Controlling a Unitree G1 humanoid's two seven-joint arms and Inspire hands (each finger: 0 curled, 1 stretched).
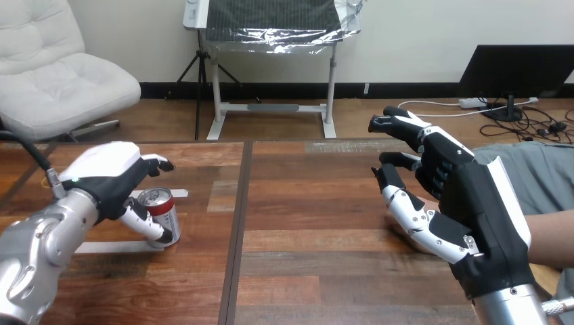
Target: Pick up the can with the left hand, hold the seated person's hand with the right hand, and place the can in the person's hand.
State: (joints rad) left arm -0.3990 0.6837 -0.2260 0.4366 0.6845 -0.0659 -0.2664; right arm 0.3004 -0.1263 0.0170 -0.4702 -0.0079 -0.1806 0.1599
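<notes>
Fingers (157, 162) of the left hand (112, 179) reach out above the can (162, 215), not wrapped round it, while the thumb (145, 223) lies against its near side. The can stands upright on the bench (304, 223), in the left half. Its base sits at the end of a white tape strip (108, 247), and a second strip (177, 193) is just behind it. It is well back from the bench's far edge (203, 143), with plenty of wood on the near side too. A dark seam (238, 223) runs front to back just to the can's right. Beyond it a wide stretch of bare planks lies open as far as the right hand (474, 196). That hand hangs over the right part of the bench with its fingers (396, 125) spread and loosely bent, clamped on nothing. Under it lies the person's hand (408, 235), low on the wood, with the forearm (549, 238) coming in from the right edge. The robot's thumb (413, 213) crosses above that hand; whether the two touch I cannot tell. The two robot hands are well apart.
</notes>
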